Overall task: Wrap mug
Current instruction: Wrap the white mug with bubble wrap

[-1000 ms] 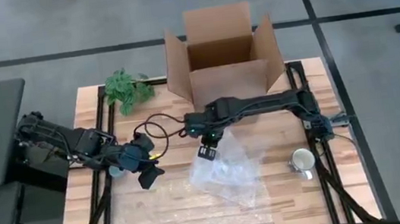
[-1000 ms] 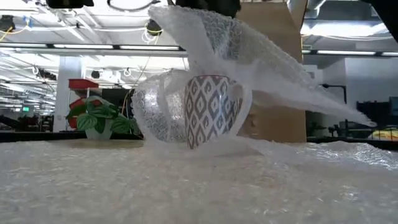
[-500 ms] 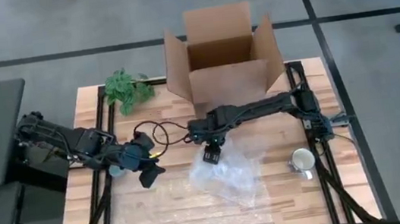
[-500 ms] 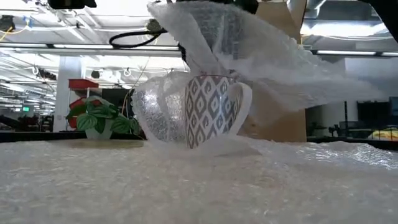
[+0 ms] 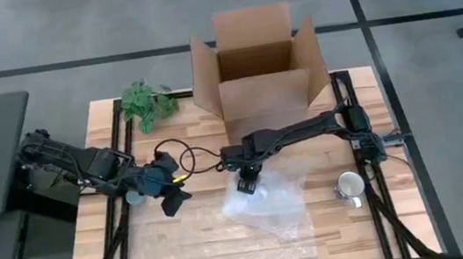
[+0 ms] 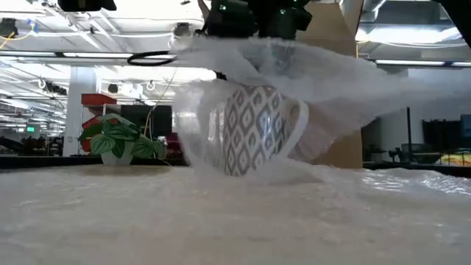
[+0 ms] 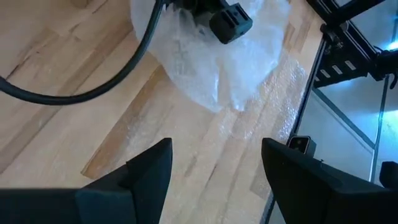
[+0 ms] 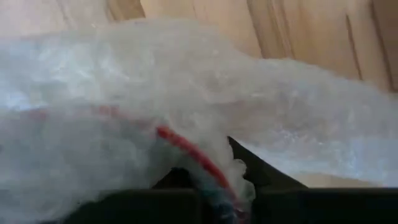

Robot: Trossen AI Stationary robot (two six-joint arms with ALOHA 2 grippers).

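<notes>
Bubble wrap (image 6: 324,77) drapes over the mug (image 6: 254,129) — right tool (image 5: 248,180) pinching the mug's rim through it; left tool (image 7: 214,165) waits spread.

Both arms were dark, near black, built of slim jointed segments with boxy housings. A black cable (image 5: 184,157) looped loosely off the left arm (image 5: 86,169) near its wrist. The left hand (image 7: 214,168) ended in two broad, flat, matte dark fingers (image 7: 149,174). The right arm (image 5: 302,128) was a long thin boom.
</notes>
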